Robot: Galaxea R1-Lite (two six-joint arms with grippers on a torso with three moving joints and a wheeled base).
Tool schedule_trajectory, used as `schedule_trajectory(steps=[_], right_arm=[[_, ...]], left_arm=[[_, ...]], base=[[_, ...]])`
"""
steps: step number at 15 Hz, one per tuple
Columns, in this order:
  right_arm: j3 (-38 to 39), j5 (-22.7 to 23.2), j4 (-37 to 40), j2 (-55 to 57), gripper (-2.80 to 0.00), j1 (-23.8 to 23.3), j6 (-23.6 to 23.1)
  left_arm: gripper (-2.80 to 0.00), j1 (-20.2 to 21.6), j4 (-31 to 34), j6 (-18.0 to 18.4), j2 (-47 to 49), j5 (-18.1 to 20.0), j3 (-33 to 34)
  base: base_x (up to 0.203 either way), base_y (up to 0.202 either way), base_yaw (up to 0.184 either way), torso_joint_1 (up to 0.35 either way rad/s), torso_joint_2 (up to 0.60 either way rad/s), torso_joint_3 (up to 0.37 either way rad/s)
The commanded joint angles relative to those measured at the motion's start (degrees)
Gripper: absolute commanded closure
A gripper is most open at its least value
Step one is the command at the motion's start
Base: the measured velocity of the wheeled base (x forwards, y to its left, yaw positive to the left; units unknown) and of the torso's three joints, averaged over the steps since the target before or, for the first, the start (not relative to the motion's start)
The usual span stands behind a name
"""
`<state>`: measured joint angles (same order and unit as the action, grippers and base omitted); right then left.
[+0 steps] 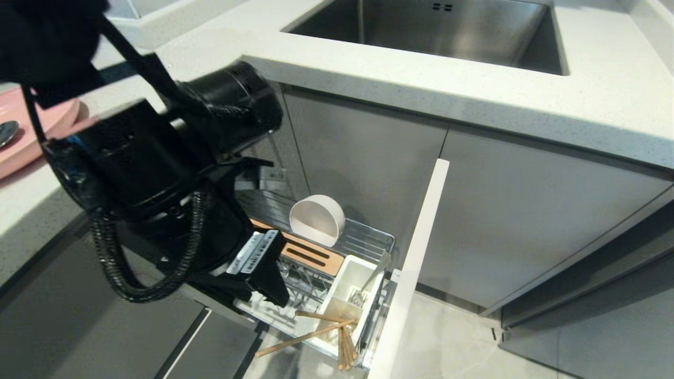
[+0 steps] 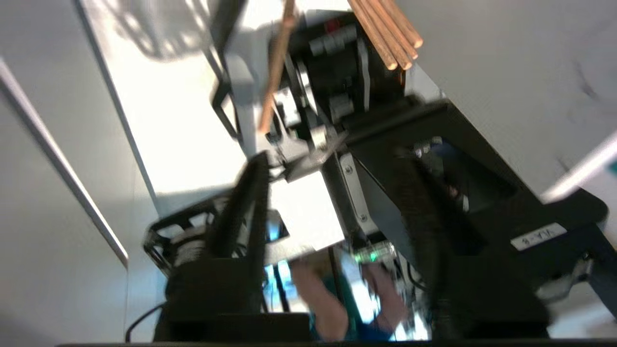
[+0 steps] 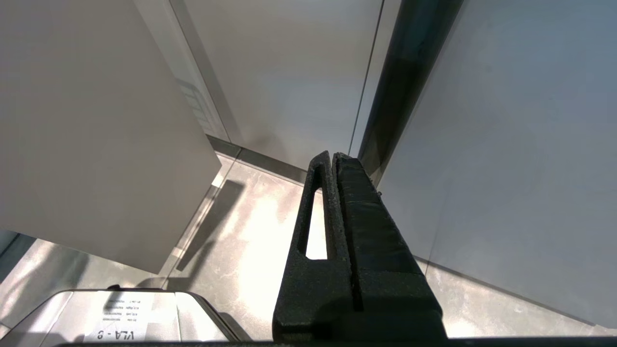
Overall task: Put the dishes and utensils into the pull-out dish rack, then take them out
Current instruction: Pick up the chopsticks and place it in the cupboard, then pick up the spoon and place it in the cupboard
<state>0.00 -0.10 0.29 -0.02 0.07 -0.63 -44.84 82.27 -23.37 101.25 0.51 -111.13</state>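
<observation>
Kitchen setting: pale speckled stone worktop [image 1: 474, 100] with a recessed steel sink [image 1: 447, 31], grey cabinet fronts below, light tiled floor.
Head view, rack: chrome wire pull-out dish rack [image 1: 363, 237] stands drawn out from the cabinet, its pale grey front panel [image 1: 410, 273] seen edge-on.
Head view, bowl: small cream-white round bowl [image 1: 316, 220] stands on its edge on the wire shelf, beside the slotted wooden strip [image 1: 310, 255].
Head view, utensils: slim grey metal spoon [image 1: 368, 287] leans in the white plastic utensil box [image 1: 347, 295]; two light wooden chopsticks [image 1: 303, 339] lie across the rack's near end, one sticking out past its edge, next to a bundle of several chopsticks [image 1: 345, 347].
Head view, plate: wide flat pink plate [image 1: 31, 131] rests on the worktop at far left, well apart from the rack.
Head view, left arm: black left hand [image 1: 266, 287] hangs low over the rack's near end, just beside the chopsticks; finger gap hidden from this side.
Left wrist view: blurred; dark fingers [image 2: 250, 202] are apart with nothing seen between them; one chopstick [image 2: 274, 72] and the bundle's ends [image 2: 385, 33] lie beyond.
Right wrist view: right hand [image 3: 335, 159] parked near the floor by a cabinet, fingers pressed together, empty.
</observation>
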Motion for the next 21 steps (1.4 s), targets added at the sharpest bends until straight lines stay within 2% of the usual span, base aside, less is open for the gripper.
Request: schedule_trajectory(steps=[1, 3, 5, 9, 12, 16, 18, 21], right_arm=[[0.0, 0.0, 0.0, 0.0, 0.00, 0.0, 0.0], [0.0, 0.0, 0.0, 0.0, 0.00, 0.0, 0.0], [0.0, 0.0, 0.0, 0.0, 0.00, 0.0, -0.1], [0.0, 0.0, 0.0, 0.0, 0.00, 0.0, 0.0], [0.0, 0.0, 0.0, 0.0, 0.00, 0.0, 0.0], [0.0, 0.0, 0.0, 0.0, 0.00, 0.0, -0.1], [0.0, 0.0, 0.0, 0.0, 0.00, 0.0, -0.1], [0.0, 0.0, 0.0, 0.0, 0.00, 0.0, 0.0]], left_arm=[[0.00, 0.1, -0.2, -0.2, -6.2, -1.3, 0.0], [0.00, 1.5, -2.8, -0.2, -11.0, -3.3, 0.0], [0.00, 4.9, -7.3, 0.1, -16.6, -4.5, 0.0], [0.00, 16.1, -19.2, 0.4, -25.1, -5.2, 0.0], [0.00, 27.3, -26.0, 0.5, -29.0, -5.0, 0.0], [0.00, 45.7, -30.6, 4.5, -32.4, -3.6, 0.3], [0.00, 56.0, -33.0, 7.9, -33.6, -1.2, 1.7], [0.00, 67.3, -35.3, 15.4, -34.9, 1.6, 4.9]], base=[[0.000, 0.000, 0.000, 0.000, 0.00, 0.000], [0.000, 0.000, 0.000, 0.000, 0.00, 0.000], [0.000, 0.000, 0.000, 0.000, 0.00, 0.000], [0.000, 0.000, 0.000, 0.000, 0.00, 0.000], [0.000, 0.000, 0.000, 0.000, 0.00, 0.000], [0.000, 0.000, 0.000, 0.000, 0.00, 0.000], [0.000, 0.000, 0.000, 0.000, 0.00, 0.000], [0.000, 0.000, 0.000, 0.000, 0.00, 0.000]])
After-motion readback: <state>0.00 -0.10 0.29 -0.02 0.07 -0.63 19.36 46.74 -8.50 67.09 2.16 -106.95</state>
